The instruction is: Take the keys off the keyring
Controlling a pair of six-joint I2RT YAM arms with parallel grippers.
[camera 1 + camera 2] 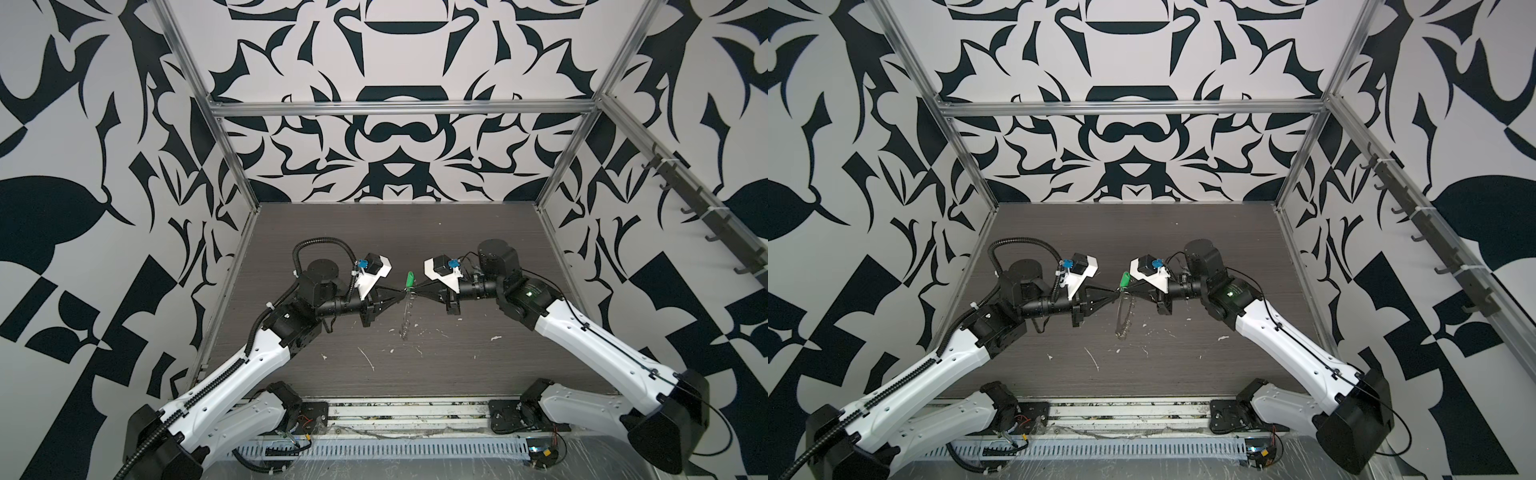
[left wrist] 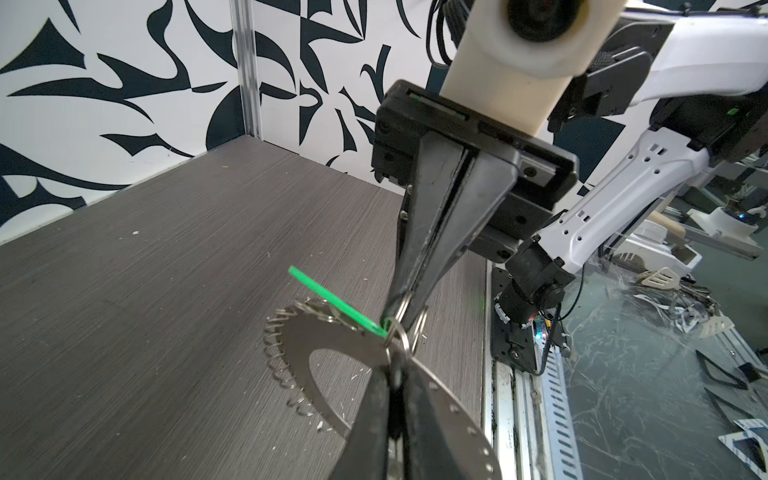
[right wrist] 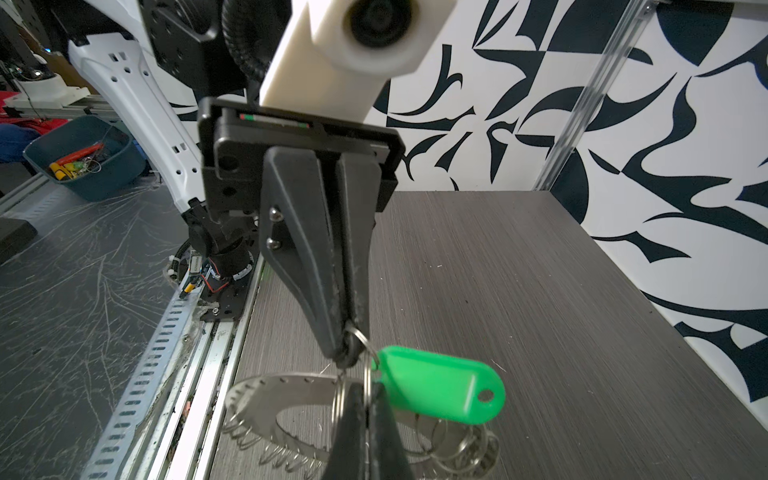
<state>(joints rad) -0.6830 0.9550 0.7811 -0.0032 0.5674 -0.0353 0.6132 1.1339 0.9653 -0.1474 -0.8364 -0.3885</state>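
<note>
Closest to the lens in the left wrist view is your left gripper. Its black tapered fingers are drawn together on the top edge of the wide, flat, silvery metal keyring, pinching one of the small wire loops that fringe its rim.

Just beyond it, tip to tip, the right gripper is clamped shut on another small loop at the same part of the rim.

In both top views the keyring hangs edge-on between the two grippers, over the middle of the dark grey wood-grain tabletop. Its lower edge hangs well clear of the tabletop.

The key with the bright green oblong plastic tag sticks out beside the right gripper's fingers. It is joined at its narrow end to a loop on the rim. The key's dark blade isn't clear in any view.

My read on progress: nothing is off yet. You have both grips set and the keyring raised, which looks like the end of the setup.

All the real work is left:
- Work the tag's loop open or slide it round and off the rim.
- Draw the key clear of the keyring.
- Put the key down apart from the keyring.
</note>
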